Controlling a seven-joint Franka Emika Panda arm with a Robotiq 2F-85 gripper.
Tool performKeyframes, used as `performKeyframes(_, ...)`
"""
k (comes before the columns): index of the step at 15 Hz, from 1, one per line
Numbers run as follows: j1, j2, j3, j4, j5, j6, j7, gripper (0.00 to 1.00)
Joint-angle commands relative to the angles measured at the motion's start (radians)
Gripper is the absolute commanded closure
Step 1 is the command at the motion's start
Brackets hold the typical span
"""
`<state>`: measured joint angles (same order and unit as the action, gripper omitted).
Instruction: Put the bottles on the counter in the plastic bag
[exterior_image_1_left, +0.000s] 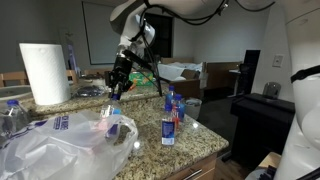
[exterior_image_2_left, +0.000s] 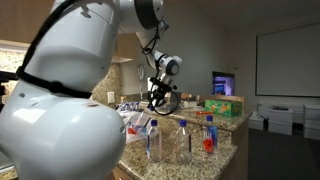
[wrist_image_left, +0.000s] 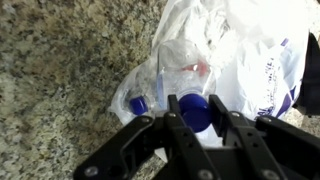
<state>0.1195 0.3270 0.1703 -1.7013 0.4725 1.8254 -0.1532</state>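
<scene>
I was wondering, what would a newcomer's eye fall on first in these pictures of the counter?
The tool, closed on a blue-capped bottle, hangs over the crinkly plastic bag at one end of the counter. Beside the bag, several small bottles stand upright near the counter's rounded edge, and a white paper towel roll stands behind the bag.
</scene>
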Motion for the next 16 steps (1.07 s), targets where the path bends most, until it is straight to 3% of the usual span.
performKeyframes(1,0.002,0.098,0.024,0.107,0.031,-0.018,-0.005,0.91)
performKeyframes(7,0.013,0.239,0.085,0.235,0.050,-0.068,-0.017,0.91)
performKeyframes(13,0.047,0.373,0.117,0.371,0.044,-0.267,0.021,0.91)
performKeyframes(14,0.054,0.392,0.114,0.399,0.037,-0.305,0.032,0.74)
performKeyframes(15,0.059,0.410,0.113,0.425,0.033,-0.341,0.037,0.41)
performKeyframes(16,0.063,0.427,0.114,0.452,0.028,-0.376,0.032,0.39)
